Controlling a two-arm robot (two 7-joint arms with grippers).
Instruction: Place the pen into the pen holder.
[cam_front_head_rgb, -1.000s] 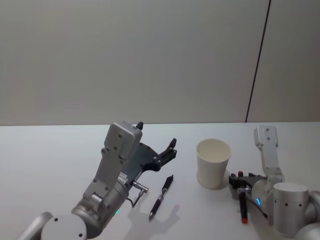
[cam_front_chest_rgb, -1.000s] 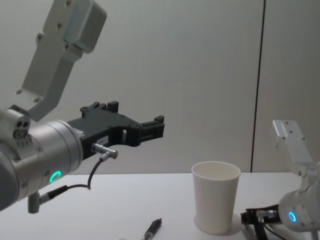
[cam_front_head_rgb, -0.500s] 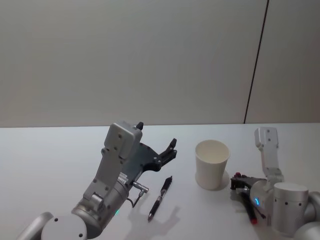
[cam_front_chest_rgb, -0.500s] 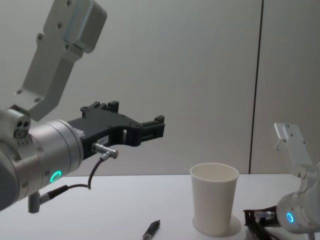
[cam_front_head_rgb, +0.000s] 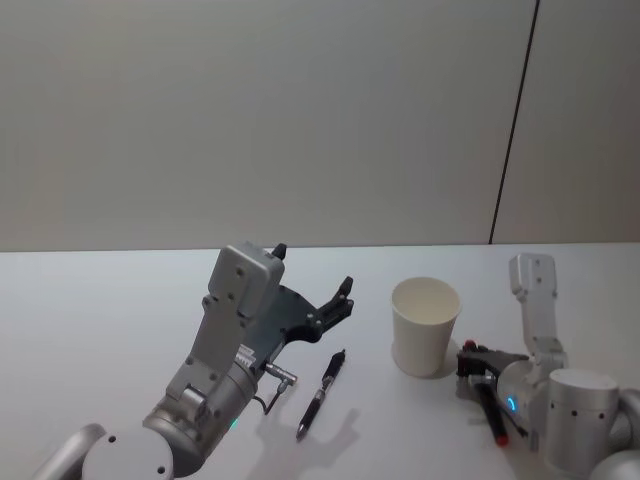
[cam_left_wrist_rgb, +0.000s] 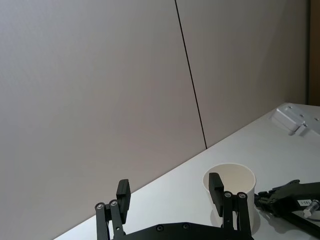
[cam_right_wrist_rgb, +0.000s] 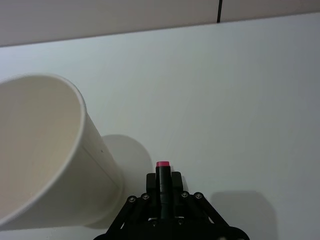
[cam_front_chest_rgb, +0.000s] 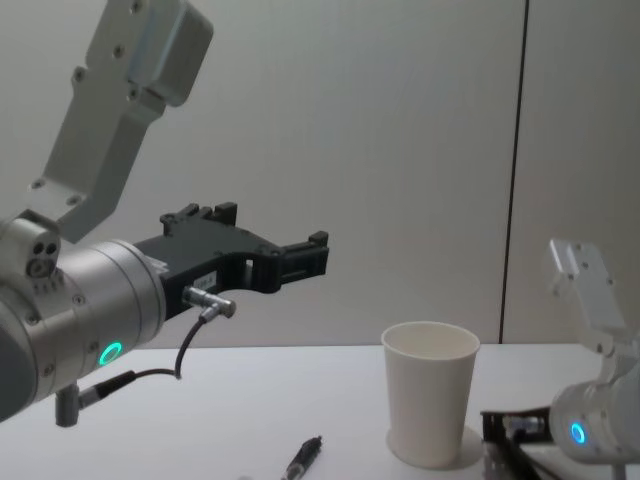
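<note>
Nearest the robot, on its right, the right gripper (cam_front_head_rgb: 478, 366) sits low over the white table (cam_front_head_rgb: 100, 320), its fingers pressed in on a dark pen (cam_right_wrist_rgb: 161, 172). In the right wrist view the pen's pink end pokes out just past the fingertips. That gripper is just beside the base of the pen holder (cam_front_head_rgb: 426, 325), on the holder's right, and I cannot tell whether it touches the cup. The pen holder is a plain white paper cup. It stands upright on the table with its mouth open, and what can be seen of its inside is bare. A second pen (cam_front_head_rgb: 321, 395), black, lies flat on the table to the left of the cup and well apart from it. It lies at a slant, with its far end leaning toward the cup. The left gripper (cam_front_head_rgb: 315, 270) hangs in the air above the table on the robot's left, beyond the near end of the second pen and clear of it. Its black fingers are spread wide, nothing is between them, and they point forward toward the cup's side of the table. Behind everything rises a plain grey wall (cam_front_head_rgb: 250, 120), with a thin dark vertical seam (cam_front_head_rgb: 515, 120) on the right.
</note>
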